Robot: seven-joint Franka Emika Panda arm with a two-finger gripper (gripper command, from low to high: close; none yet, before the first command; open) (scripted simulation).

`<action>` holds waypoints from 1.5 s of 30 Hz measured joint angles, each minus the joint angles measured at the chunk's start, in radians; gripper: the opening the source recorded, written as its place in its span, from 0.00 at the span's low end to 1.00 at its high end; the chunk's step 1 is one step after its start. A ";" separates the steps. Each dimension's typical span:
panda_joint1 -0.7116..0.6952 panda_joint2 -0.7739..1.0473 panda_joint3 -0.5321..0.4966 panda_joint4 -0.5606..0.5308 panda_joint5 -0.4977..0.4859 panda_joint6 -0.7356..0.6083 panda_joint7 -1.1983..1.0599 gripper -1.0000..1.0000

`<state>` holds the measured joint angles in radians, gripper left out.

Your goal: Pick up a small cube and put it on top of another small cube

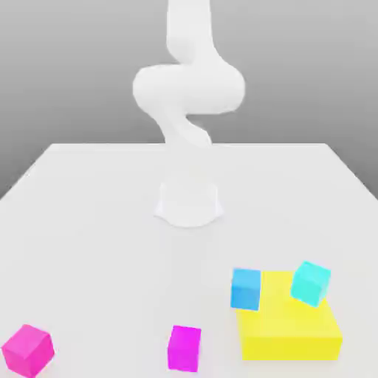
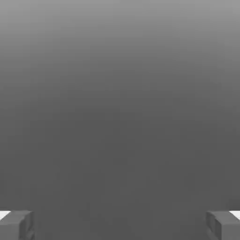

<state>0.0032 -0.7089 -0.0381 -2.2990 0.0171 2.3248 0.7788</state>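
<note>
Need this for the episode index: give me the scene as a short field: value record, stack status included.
tool: open, nothing between its fingertips
yellow block: flat on table, toward exterior view's right
blue cube: at yellow block's left edge in exterior view
cyan cube: tilted, toward yellow block's right side in exterior view
magenta cube: on table, left of yellow block in exterior view
pink cube: on table, far left in exterior view
stack: no small cube on another

Apparently open gap between pink [image 1: 28,351], magenta cubes [image 1: 184,348]
</note>
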 joint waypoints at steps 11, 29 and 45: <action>-0.002 0.404 -0.163 0.005 0.101 0.110 -0.113 0.50; -0.150 1.046 -0.285 0.010 0.227 0.294 -0.268 0.50; -0.178 1.106 -0.270 0.015 0.236 0.326 -0.280 0.00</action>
<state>-0.1745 0.3973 -0.3081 -2.2839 0.2528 2.6509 0.4992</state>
